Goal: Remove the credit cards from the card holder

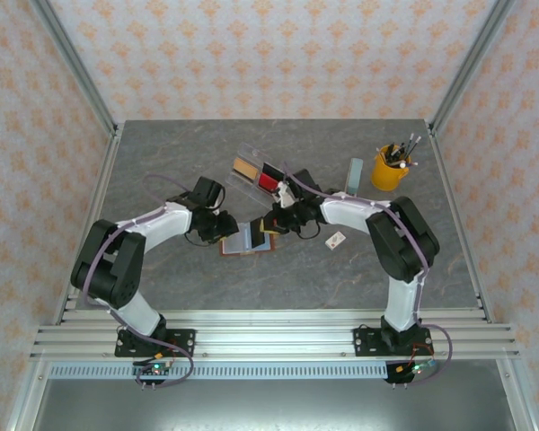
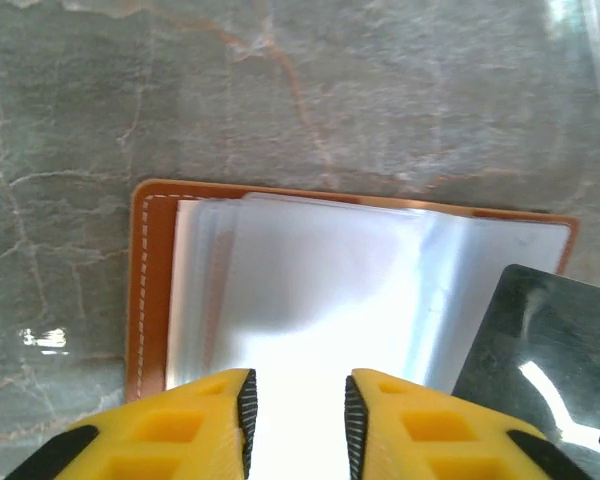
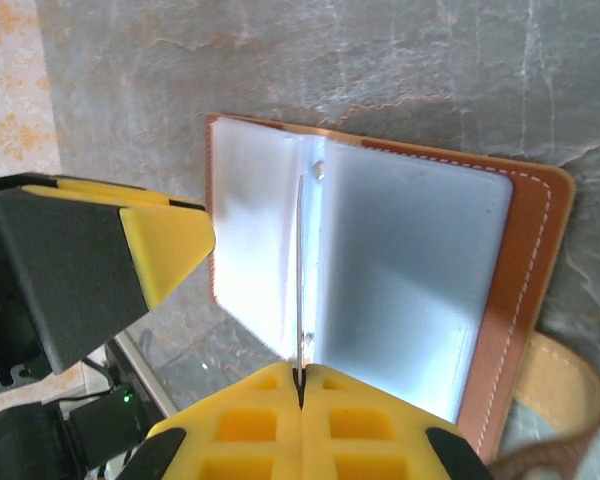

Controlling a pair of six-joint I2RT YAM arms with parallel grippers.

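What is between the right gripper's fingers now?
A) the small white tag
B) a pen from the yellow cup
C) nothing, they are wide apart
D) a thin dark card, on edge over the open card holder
D: the right gripper pinches the dark card, seen edge-on above the open card holder.

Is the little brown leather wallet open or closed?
Open. The brown leather card holder lies spread like a book, its pale pockets facing up.

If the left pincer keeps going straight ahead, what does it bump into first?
Probably the card holder: its pale pockets lie right ahead of the left pincer, though how near is unclear.
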